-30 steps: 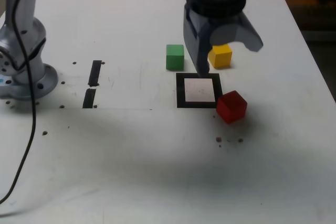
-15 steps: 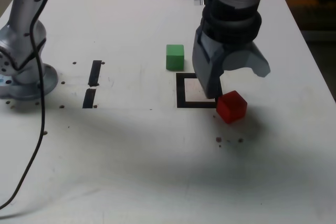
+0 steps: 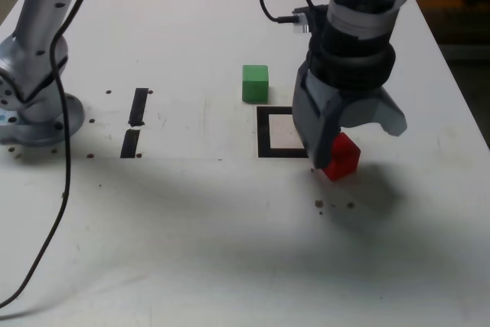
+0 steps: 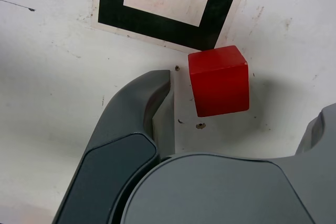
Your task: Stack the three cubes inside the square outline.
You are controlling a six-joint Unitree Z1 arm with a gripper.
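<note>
A red cube (image 3: 342,157) lies on the white table just off the near right corner of the square outline (image 3: 264,132), tilted out of line with it. My gripper (image 3: 352,137) hangs open right above the red cube, one finger (image 3: 317,139) at the cube's left side in the exterior view and the other out to its right. In the wrist view the red cube (image 4: 219,80) sits between the fingers, near one finger (image 4: 149,98) with a thin gap, beside the square outline (image 4: 113,9). A green cube (image 3: 255,83) rests behind the outline's far left corner.
The arm's base (image 3: 31,105) stands at the exterior view's left, with a black cable (image 3: 63,189) trailing toward the front. Two short black tape strips (image 3: 138,106) lie between base and outline. Small dark specks (image 3: 334,205) dot the table near the red cube.
The gripper has moved from behind the outline toward the front and right, coming down over the red cube. The arm now covers the yellow cube. No cube has moved.
</note>
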